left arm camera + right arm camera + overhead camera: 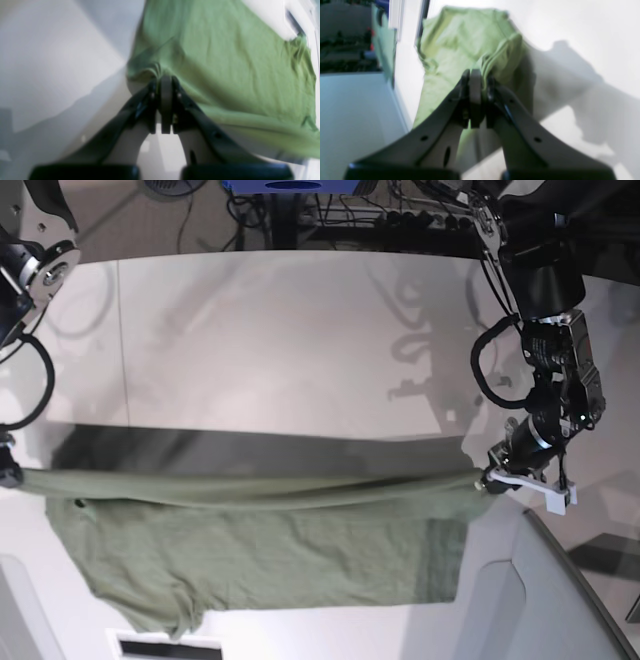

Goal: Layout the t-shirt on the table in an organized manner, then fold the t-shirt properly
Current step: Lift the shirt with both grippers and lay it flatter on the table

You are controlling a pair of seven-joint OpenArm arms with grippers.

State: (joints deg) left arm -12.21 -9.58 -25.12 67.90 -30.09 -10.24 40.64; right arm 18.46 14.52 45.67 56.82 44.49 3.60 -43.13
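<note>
Left gripper [166, 82]: jaws pressed together on a bunched edge of the t-shirt [225, 57], puckers radiating from the pinch. Right gripper [478, 77]: likewise clamped, a rolled fold of the green cloth caught between the jaws.

In the base view the shirt [270, 550] is seen stretched between the two grips, its held edge drawn into a near-straight band and raised off the table [300, 330]; the body hangs below that band towards the near edge, one sleeve drooping at the lower left. The right gripper itself is cut off at that view's left margin.

Step judged: spreading before lay-down. To be done well, both pinches should be kept firm, tension held even, and both ends lowered level so the body is set flat without creases. Risk noted: cloth slipping from one pinch under excess pull.
</note>
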